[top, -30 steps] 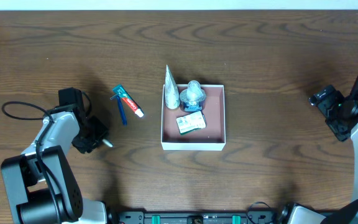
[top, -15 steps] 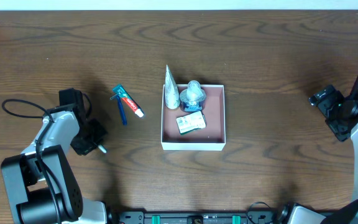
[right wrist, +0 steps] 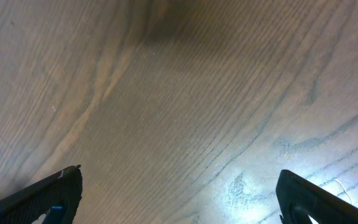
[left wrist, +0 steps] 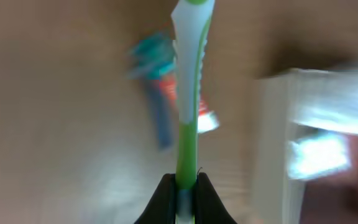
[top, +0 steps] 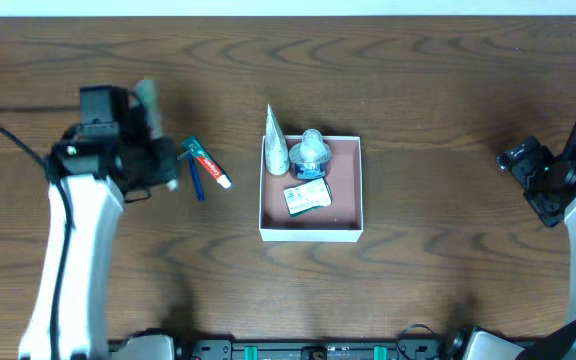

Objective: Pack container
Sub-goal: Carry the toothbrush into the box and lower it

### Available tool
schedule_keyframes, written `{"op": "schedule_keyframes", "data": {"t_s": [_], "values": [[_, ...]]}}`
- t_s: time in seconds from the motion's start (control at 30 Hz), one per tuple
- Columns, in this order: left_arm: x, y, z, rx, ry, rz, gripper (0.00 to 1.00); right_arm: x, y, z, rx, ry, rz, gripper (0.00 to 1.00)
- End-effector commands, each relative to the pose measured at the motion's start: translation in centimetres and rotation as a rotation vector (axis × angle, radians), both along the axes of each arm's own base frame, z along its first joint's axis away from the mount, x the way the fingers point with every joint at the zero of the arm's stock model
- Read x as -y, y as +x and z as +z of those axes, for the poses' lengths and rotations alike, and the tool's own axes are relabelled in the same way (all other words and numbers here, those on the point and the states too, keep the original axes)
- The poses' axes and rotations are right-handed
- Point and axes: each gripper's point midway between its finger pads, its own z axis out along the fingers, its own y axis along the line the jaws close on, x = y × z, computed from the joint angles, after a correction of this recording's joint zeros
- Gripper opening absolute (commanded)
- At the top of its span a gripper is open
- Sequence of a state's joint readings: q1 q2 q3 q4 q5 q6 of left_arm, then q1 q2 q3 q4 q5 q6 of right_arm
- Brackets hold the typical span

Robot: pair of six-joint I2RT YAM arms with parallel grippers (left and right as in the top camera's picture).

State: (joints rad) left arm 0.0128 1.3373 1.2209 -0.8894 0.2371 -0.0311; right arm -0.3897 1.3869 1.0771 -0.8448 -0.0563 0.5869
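My left gripper (left wrist: 185, 186) is pinched shut on the bottom end of a green and white toothbrush (left wrist: 188, 93). The brush sticks straight out in front of the fingers. The left wrist view is blurry.

From above, that gripper hangs over the table (top: 438, 120), just left of a small red and white toothpaste tube (top: 211, 167) and a blue stick with a teal end (top: 197, 180). These two lie touching, between the gripper and the container (top: 311, 234). There is a strip of bare wood between the tube and the box's left wall.

The container sits near the middle of the table. It is a flat square box with thin white walls and a reddish-brown floor. A white pointed tube (top: 275, 143) leans in the back left corner, and its tip pokes out past the rim. Beside it sits a round thing in clear wrap (top: 312, 150). A green and white packet (top: 306, 197) lies flat in the middle. The front and right parts of the floor are bare.

The tube and the packet have print on them, but it is too small for me to read.

My right gripper (right wrist: 178, 177) is spread wide, holding nothing, over bare wood far to the right of the box.
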Motion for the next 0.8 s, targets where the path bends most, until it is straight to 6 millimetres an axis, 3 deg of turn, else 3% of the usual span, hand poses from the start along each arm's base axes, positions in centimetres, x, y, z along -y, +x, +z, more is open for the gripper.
{"op": "schedule_keyframes", "data": {"t_s": [0.0,0.13,0.27,0.5,0.77], "values": [[6.8,-1.7,4.5,0.228,0.039,-0.505,0.06,0.2,-0.1,0.0,-0.001,-0.003,0.007,0.99],[12.4,-5.3,6.8,0.41,0.163,-0.926,0.06,0.2,-0.1,0.0,-0.001,-0.003,0.007,0.99],[16.3,-8.7,6.7,0.482,0.223,-1.234,0.06,0.2,-0.1,0.0,-0.001,-0.003,0.007,0.99],[18.9,-10.8,1.9,0.351,0.254,-1.447,0.06,0.2,-0.1,0.0,-0.001,-0.003,0.007,0.99],[18.8,-9.0,-4.9,0.1,0.32,-1.467,0.06,0.2,-0.1,0.0,-0.001,-0.003,0.007,0.99]]}}
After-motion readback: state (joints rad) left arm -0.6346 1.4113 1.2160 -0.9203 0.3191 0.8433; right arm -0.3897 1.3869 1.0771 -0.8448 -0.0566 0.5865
